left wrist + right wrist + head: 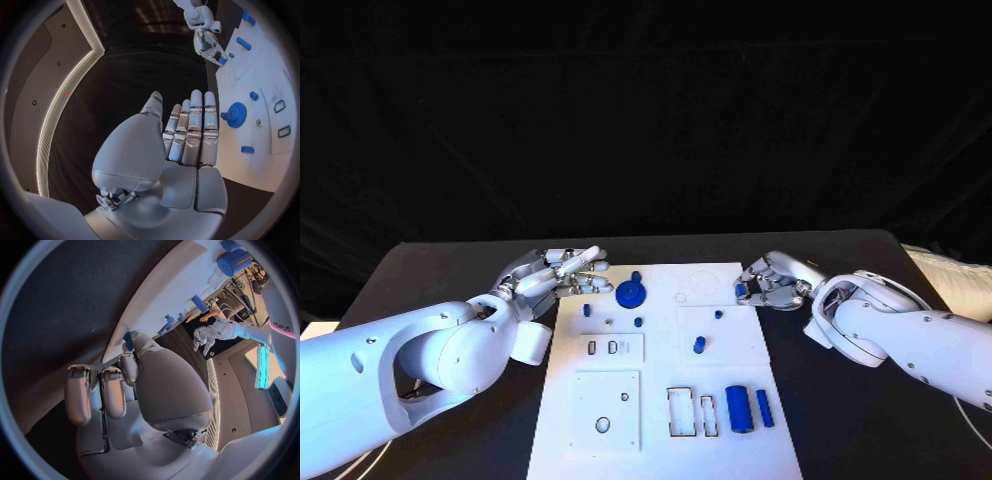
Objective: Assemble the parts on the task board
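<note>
The table (444, 265) is black, and the board (661, 420) on it is white with thin dark outlines around its cut-outs. The gear (630, 295), the cylinder (737, 408), the bar (764, 408) and the small pegs (700, 345) are all blue. Both hands, left (567, 272) and right (773, 283), are silver on white arms (387, 365).

Bare task board (733, 345) between blue parts (738, 408)

a black table (862, 400) carries the work area. a black curtain (646, 110) hangs behind the table's far edge, spanning the full background.
</note>
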